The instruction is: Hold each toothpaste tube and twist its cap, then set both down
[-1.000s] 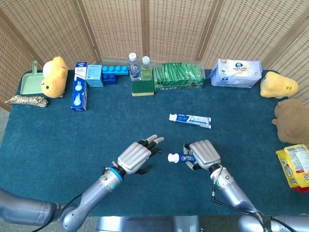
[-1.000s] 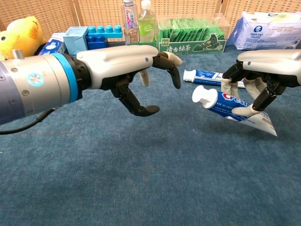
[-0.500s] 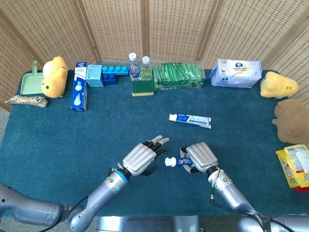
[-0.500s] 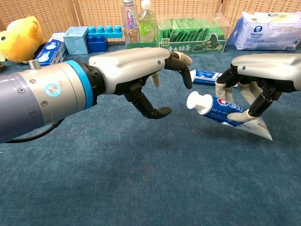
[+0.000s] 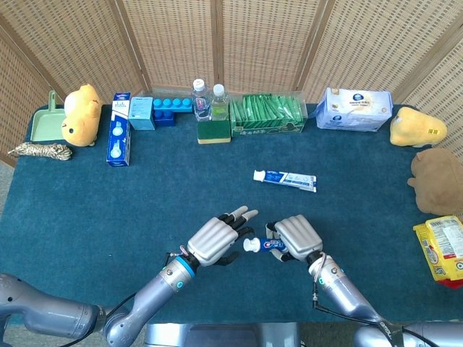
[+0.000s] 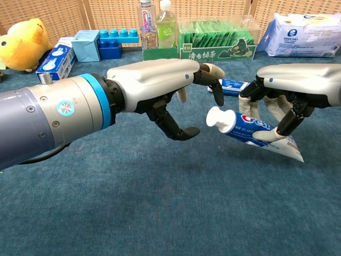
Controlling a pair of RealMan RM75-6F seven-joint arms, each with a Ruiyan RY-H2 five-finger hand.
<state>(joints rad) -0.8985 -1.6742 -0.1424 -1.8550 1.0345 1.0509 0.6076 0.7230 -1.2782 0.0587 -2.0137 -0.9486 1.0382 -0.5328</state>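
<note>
Head view: we log the right hand point(image 5: 295, 238) grasping a toothpaste tube point(image 5: 271, 245), its white cap point(image 5: 252, 246) just beside the left hand point(image 5: 215, 241); a second tube point(image 5: 285, 180) lies beyond both hands.

Chest view: we log the left hand point(image 6: 160, 85) released, fingers apart, holding nothing, just short of the cap point(image 6: 218, 119).

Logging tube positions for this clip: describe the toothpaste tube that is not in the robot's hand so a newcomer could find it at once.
Start at the green box of packets along the back edge of the blue table, then come toward the robot to mid-table. The toothpaste tube lies flat there, alone, white cap pointing left. Its twin, the held tube, is lifted in the right hand.
</note>
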